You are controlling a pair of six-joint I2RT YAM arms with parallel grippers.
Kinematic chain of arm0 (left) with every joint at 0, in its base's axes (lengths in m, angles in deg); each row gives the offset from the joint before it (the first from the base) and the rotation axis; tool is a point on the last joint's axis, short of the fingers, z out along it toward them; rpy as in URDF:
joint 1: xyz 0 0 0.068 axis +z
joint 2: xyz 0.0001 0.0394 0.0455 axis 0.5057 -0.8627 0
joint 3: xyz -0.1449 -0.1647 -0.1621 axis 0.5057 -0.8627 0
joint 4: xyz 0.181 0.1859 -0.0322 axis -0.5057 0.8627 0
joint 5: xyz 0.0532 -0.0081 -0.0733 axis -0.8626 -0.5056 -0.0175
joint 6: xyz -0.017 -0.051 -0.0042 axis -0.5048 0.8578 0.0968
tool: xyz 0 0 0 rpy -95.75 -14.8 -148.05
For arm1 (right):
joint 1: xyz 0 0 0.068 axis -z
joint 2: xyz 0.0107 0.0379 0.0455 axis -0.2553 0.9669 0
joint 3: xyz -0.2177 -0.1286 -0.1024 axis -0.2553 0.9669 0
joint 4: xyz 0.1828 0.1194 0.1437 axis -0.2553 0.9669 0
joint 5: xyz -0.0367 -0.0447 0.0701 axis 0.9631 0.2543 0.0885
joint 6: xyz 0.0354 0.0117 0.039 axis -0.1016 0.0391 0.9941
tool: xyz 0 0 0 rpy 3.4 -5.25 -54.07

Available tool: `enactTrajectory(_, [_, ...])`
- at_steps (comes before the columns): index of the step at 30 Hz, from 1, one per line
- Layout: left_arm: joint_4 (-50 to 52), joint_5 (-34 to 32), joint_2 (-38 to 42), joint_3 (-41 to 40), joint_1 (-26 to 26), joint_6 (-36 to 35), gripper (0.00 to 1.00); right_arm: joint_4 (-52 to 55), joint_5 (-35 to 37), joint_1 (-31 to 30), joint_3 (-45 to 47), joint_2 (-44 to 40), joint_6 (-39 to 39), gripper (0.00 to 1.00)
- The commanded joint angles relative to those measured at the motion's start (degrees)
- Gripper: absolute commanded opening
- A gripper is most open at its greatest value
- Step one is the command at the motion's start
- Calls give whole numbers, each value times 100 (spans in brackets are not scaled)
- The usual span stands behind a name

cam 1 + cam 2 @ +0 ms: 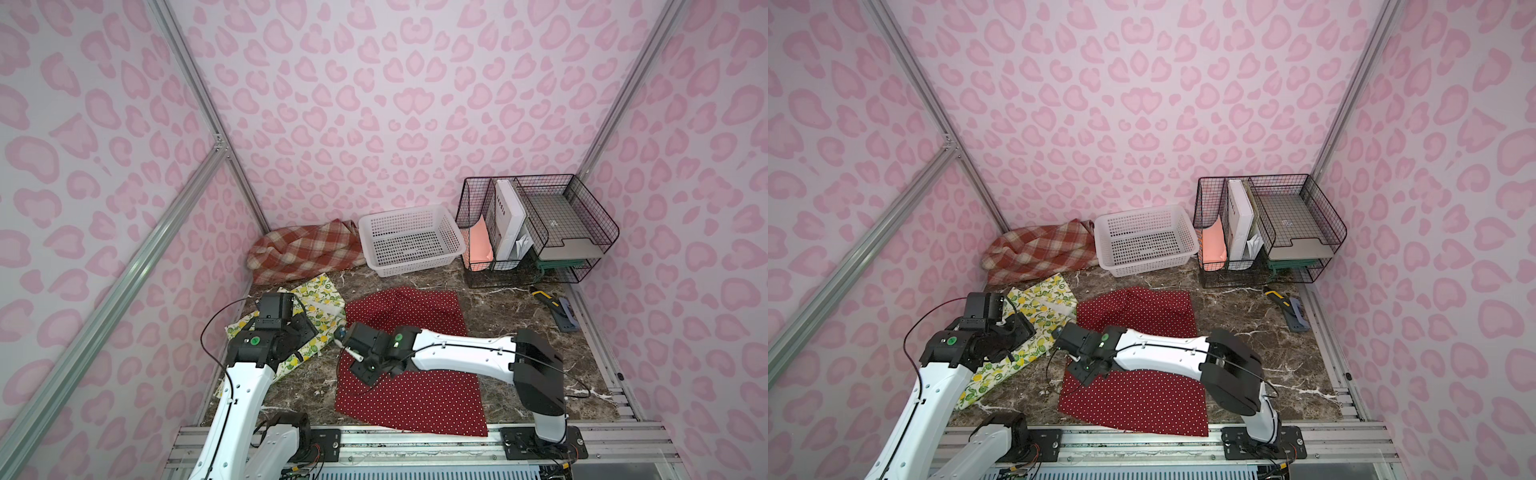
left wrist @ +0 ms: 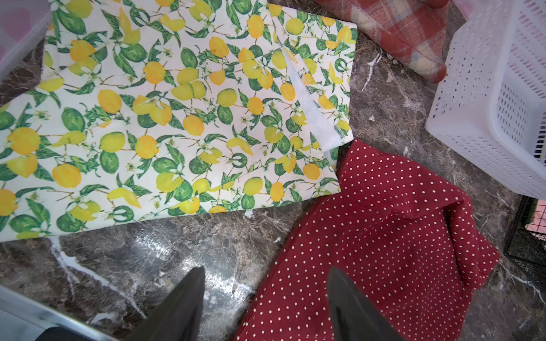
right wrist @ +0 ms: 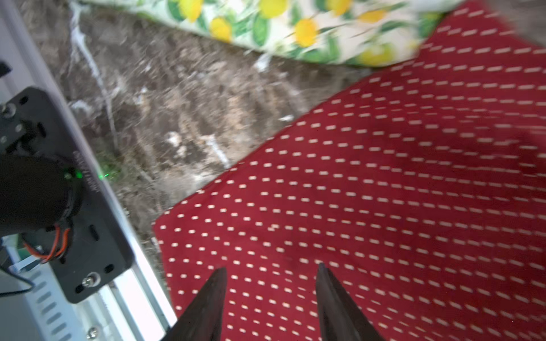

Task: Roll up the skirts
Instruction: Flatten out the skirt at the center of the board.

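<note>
- Step, my read: already under way. None of the three skirts is rolled; the red polka-dot skirt is the one being worked.
- Red polka-dot skirt: mid bench, mostly flat. Its near hem hangs over the near edge onto the rail. The far end, about mid-depth, is rumpled with a flap turned over.
- Right gripper: over the red skirt's left side. Jaws are apart with nothing between them, only cloth below. It points toward the skirt's near-left corner. The wrist view is smeared, so I cannot tell whether the tips touch the fabric.
- Left gripper: jaws apart and empty. It hangs over the red skirt's left edge and the bare marble beside it, between the red skirt and the lemon-print skirt.
- Lemon-print skirt: along the left edge, loosely flat, one corner just beside the red skirt's far-left corner. Unrolled.
- Plaid skirt: bunched in the far-left corner against the wall. Unrolled.
- White basket: far edge, centre, nothing in it. Wire organiser in the far-right corner, not involved.
- Next, as I judge it: flatten the far flap, then pinch one end hem with both grippers, one near each corner, and turn it over evenly.
- Risk: thin cloth, so a one-sided pinch would likely skew the roll.
</note>
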Motion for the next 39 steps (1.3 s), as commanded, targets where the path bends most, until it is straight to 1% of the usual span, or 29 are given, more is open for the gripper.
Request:
enactTrajectory(1, [-395,302,-201,-11,7,86,68,161,1053,655,300,-261,-161,51])
enactTrajectory(3, [-501,438,-423,15,7,211,67,214,1825,1137,431,-219,-258,48])
enactTrajectory(5, [-533,623,-707,97,7,235,67,246,2318,1660,440,-74,-291,46])
enactTrajectory(8, [-751,891,-1059,164,9,218,66,-25,2691,2316,607,-9,-297,44])
enactTrajectory(10, [-859,952,-1234,192,11,242,66,-248,2890,2617,753,-4,-410,42])
enactTrajectory(13, [-918,982,-1463,276,7,216,65,-381,2737,2938,855,125,-611,39])
enactTrajectory(16, [-932,977,-1625,348,12,195,65,-498,2604,3011,928,227,-730,37])
enactTrajectory(18, [-945,983,-1703,382,7,188,65,-573,2487,3030,1201,229,-738,37])
enactTrajectory(23, [-967,1027,-1821,411,7,201,65,-637,2136,3083,1249,329,-774,33])
enactTrajectory(28, [-961,1000,-1856,411,9,185,65,-631,2366,3110,1201,440,-730,32])
enactTrajectory(30, [-955,1000,-1853,411,7,179,65,-530,2409,3094,1195,316,-701,33])
enactTrajectory(33, [-955,986,-1832,385,10,170,65,-457,2468,3066,1271,-113,-635,34])
enactTrajectory(36, [-983,1005,-1856,350,7,170,65,-393,2141,3048,1339,-406,-654,37])
enactTrajectory(39, [-1037,1049,-1907,332,7,204,65,-330,1789,3022,1377,-351,-736,39])
